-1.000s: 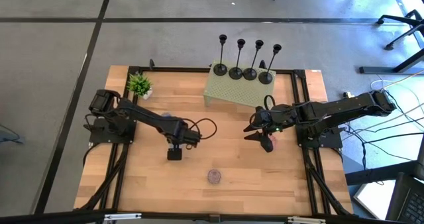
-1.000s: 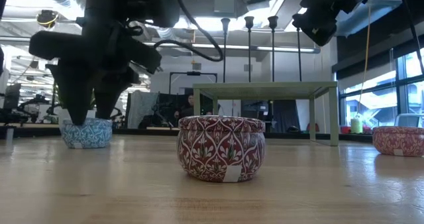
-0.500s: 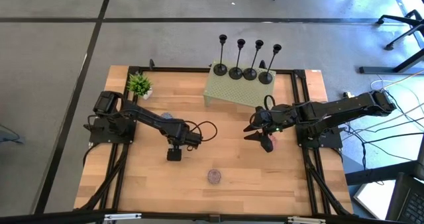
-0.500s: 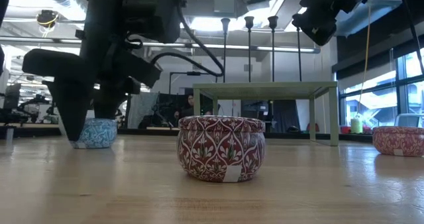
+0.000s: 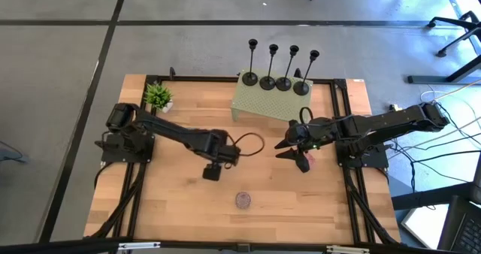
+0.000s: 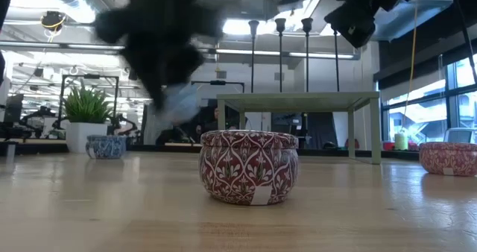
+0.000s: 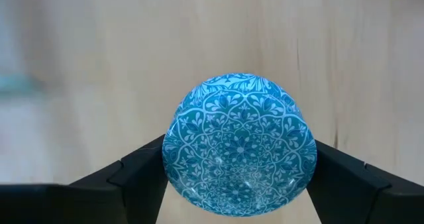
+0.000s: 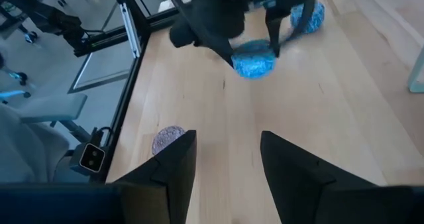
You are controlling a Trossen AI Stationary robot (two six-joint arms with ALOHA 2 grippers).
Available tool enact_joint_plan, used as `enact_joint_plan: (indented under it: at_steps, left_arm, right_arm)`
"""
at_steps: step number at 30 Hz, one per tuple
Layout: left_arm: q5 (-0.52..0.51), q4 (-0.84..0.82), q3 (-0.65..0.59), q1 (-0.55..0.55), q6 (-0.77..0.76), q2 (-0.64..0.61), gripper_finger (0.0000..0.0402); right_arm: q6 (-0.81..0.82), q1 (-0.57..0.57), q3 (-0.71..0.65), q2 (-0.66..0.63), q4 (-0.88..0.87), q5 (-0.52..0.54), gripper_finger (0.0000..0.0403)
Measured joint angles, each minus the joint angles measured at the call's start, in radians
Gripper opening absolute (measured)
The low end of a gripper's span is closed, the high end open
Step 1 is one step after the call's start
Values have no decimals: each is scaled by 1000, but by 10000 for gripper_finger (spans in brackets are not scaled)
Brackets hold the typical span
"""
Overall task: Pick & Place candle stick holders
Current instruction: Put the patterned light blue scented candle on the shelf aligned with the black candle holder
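Left gripper (image 7: pixel 235 177): clenched on a blue patterned tin, one finger on each side of its round edge; the tin is held clear of the desk (image 5: pixel 165 201), whose pale wood shows beyond it.
Left gripper in the high view (image 5: pixel 213 171): out over the middle of the desk, pointing down.
Left gripper in the low view (image 6: pixel 168 95): a motion-blurred dark shape with the blue tin (image 6: pixel 179 103) at its tip, raised above the desk surface.
Other blue patterned tin (image 6: pixel 105 146): on the desk, well off to the left gripper's outer side, just in front of a small potted plant (image 5: pixel 158 95).
Red patterned tin (image 5: pixel 243 200): on the desk near the front edge, just ahead of and below the left gripper, apart from it; lid on.
Right gripper (image 5: pixel 289 144): hovers above the desk on the right side, fingers spread apart and holding nothing; the right wrist view shows desk between its two fingers (image 8: pixel 169 164).
Pink tin (image 6: pixel 448 157): on the desk close beneath the right gripper.
Candle stick holders (image 5: pixel 273 68): four slim black ones standing upright in a row on a pale green stand (image 5: pixel 263 104) at the desk's far edge, well beyond both grippers and touched by neither.
Stand: between the two grippers, farther back than either.
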Motion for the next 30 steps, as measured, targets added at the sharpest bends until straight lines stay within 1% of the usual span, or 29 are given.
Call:
enact_joint_plan:
  at_steps: [4,6,8,11,16,18,21,23,27,30]
  left_arm:
    - [-67,-8,153,37,89,0,295]
    - [-105,-7,215,67,110,0,296]
    - [-121,-7,260,107,120,0,299]
    - [-135,4,286,179,121,-2,302]
    - [-207,26,287,319,121,4,303]
    - [-187,57,287,375,112,10,303]
    - [-119,142,288,441,37,16,303]
    - [-58,149,287,475,-3,21,303]
    - [19,167,288,517,-1,48,304]
    - [21,186,287,527,31,77,304]
  right_arm:
    - [0,0,0,0,0,0,171]
    - [0,0,0,0,-1,0,171]
    - [0,0,0,0,-3,0,171]
    - [0,0,0,0,-3,0,171]
    - [0,0,0,0,-3,0,171]
    - [0,0,0,0,-4,0,171]
    - [0,0,0,0,-7,1,171]
    - [-2,0,0,0,-7,1,171]
    - [-18,0,0,0,-10,3,172]
    - [-29,0,0,0,-11,4,172]
